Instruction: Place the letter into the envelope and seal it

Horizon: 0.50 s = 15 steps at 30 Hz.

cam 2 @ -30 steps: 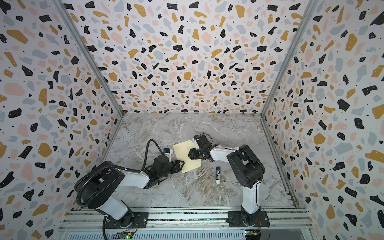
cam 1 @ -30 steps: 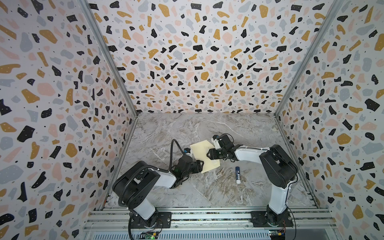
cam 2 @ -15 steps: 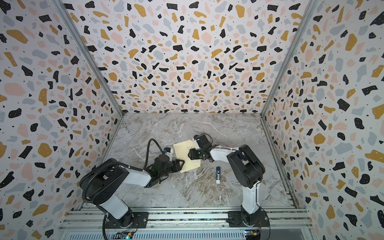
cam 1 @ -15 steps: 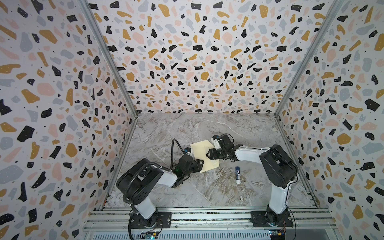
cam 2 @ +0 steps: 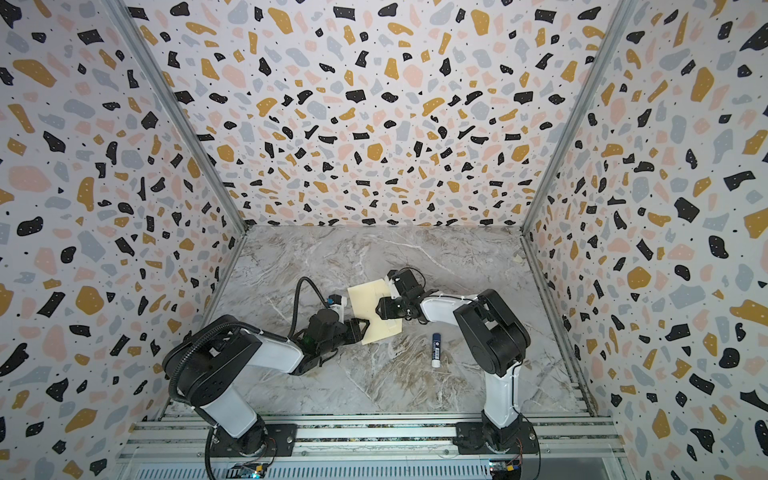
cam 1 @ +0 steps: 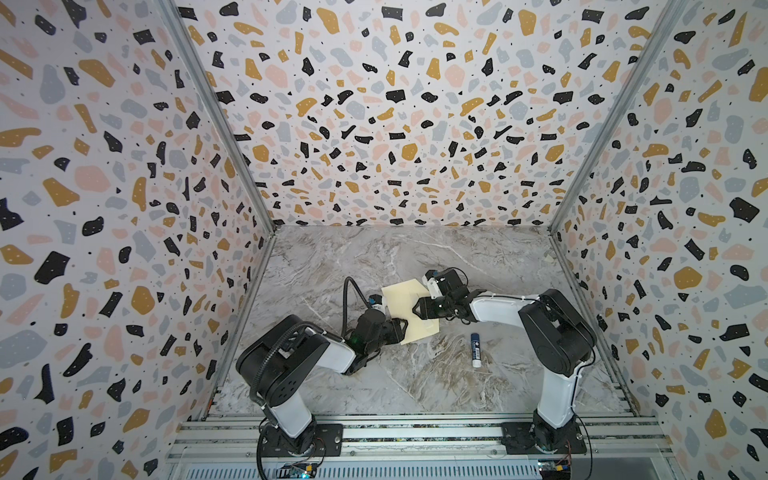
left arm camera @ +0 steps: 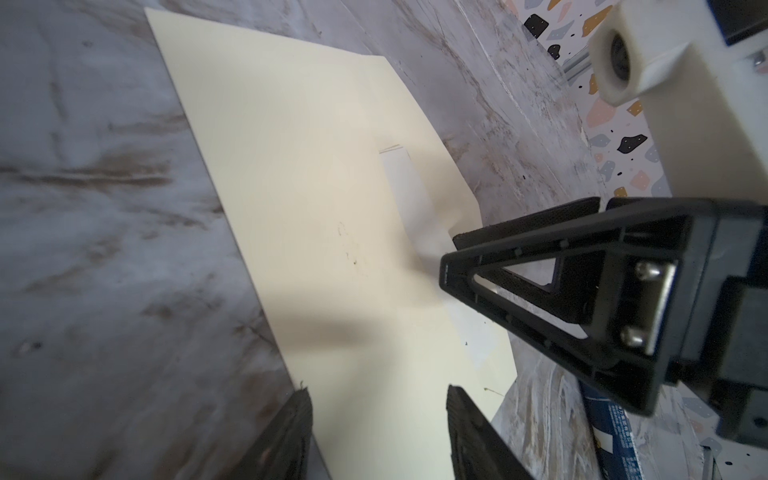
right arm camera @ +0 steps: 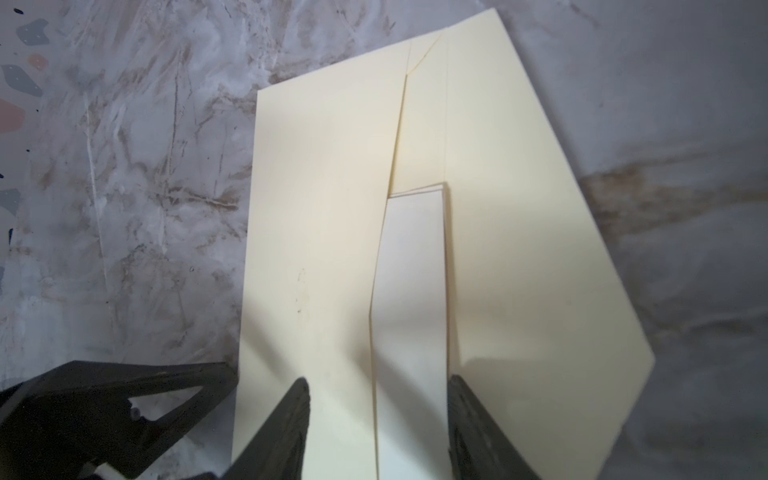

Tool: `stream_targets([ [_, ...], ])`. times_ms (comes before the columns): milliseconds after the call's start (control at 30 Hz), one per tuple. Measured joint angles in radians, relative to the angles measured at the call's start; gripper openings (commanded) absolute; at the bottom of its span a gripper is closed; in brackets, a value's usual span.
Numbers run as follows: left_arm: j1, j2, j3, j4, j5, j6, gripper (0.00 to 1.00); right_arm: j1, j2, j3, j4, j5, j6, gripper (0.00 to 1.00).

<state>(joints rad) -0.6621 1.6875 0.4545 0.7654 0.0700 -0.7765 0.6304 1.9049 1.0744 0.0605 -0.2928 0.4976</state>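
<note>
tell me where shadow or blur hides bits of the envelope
Left wrist view: a dark shadow band crosses the envelope beside the right hand; the fingers of the left hand are blurred. Right wrist view: soft finger shadows on the envelope, creases sharp. Both top views: evenly lit, envelope small.

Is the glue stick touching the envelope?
Apart. Both top views show it: the glue stick lies right of the envelope, with a strip of bare marble table between the stick and the envelope's nearest corner.
</note>
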Motion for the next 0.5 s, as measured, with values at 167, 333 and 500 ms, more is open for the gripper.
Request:
stream_targets([
  [167,0.000,0.004,0.000,0.008,0.001,-0.005,0.54,0.006,0.000,0.000,0.002,-0.003,0.008,0.54],
  [333,0.000,0.007,0.000,0.014,0.002,-0.006,0.54,0.017,0.000,-0.002,0.005,-0.004,0.015,0.53],
  [500,0.000,0.009,0.000,0.019,0.002,-0.008,0.54,0.019,0.000,-0.002,0.008,-0.004,0.019,0.53],
])
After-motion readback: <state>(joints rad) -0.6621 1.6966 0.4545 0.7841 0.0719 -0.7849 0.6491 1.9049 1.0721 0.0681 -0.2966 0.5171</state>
